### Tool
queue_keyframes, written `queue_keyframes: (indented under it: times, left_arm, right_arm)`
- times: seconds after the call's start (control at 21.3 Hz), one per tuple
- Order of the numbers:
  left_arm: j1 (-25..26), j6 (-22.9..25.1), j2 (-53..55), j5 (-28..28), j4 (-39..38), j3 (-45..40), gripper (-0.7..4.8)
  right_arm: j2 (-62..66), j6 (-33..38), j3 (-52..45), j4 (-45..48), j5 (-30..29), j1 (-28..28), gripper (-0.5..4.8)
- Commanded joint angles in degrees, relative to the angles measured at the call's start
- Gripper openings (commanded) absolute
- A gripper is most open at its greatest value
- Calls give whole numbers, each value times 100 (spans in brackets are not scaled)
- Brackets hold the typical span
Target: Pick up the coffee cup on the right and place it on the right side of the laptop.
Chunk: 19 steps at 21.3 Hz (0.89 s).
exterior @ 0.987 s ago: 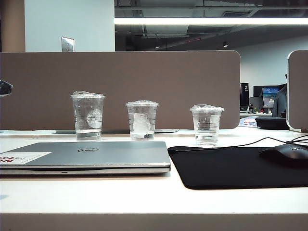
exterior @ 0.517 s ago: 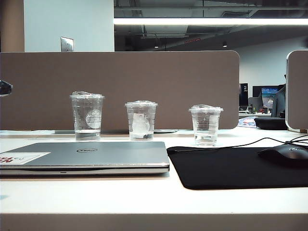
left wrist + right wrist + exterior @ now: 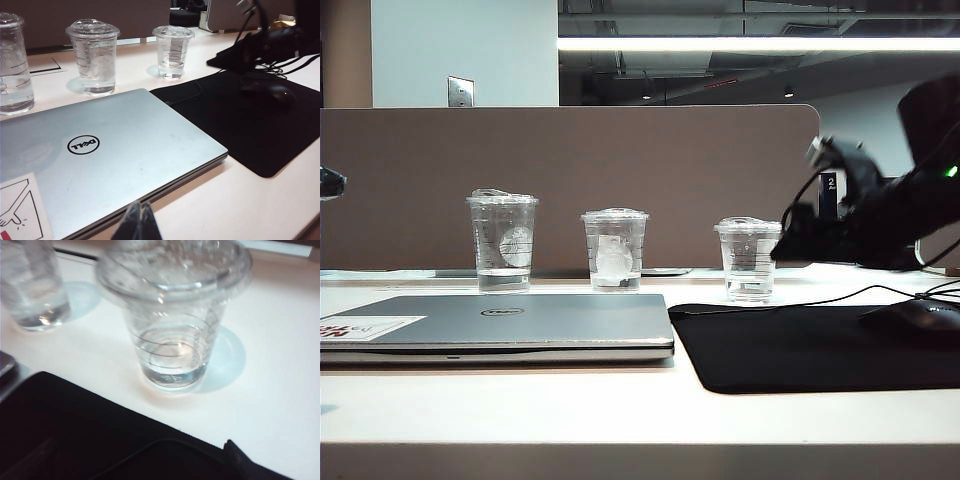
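Right hand (image 3: 782, 247) beside the coffee cup (image 3: 750, 259)
Its jaws are wide open; left hand (image 3: 136, 225), lower centre, fingers together over the laptop (image 3: 115, 155).

Clear glossy plastic coffee cup (image 3: 172, 315)

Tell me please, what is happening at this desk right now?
The right end effector is beside the coffee cup, on its right, with its jaws apart and nothing held. The cup stands on the white table behind the black mouse pad, not yet placed by the closed Dell laptop. The left end effector hangs shut over the laptop's front edge.
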Motion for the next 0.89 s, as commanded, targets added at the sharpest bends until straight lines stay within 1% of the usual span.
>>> queue_keyframes:
  times: [0.05, 0.19, 0.38, 0.7, 0.75, 0.89]
  left_arm:
    - [0, 9, 0, 2, 50, 15, -5]
    - [0, 9, 0, 2, 52, 15, -5]
    - [0, 9, 0, 2, 52, 15, -5]
    - [0, 9, 0, 2, 50, 15, -5]
    - [0, 9, 0, 2, 52, 15, -5]
    - [0, 9, 0, 2, 52, 15, -5]
  right_arm:
    - [490, -70, 463, 162, 26, 13, 479]
    - [874, -46, 807, 269, 28, 55, 479]
    - [1296, -44, 1071, 828, 90, 98, 479]
    - [1808, 153, 1641, 876, 46, 101, 479]
    - [1919, 258, 1773, 879, -76, 105, 479]
    - [2118, 411, 1961, 883, -83, 109, 479]
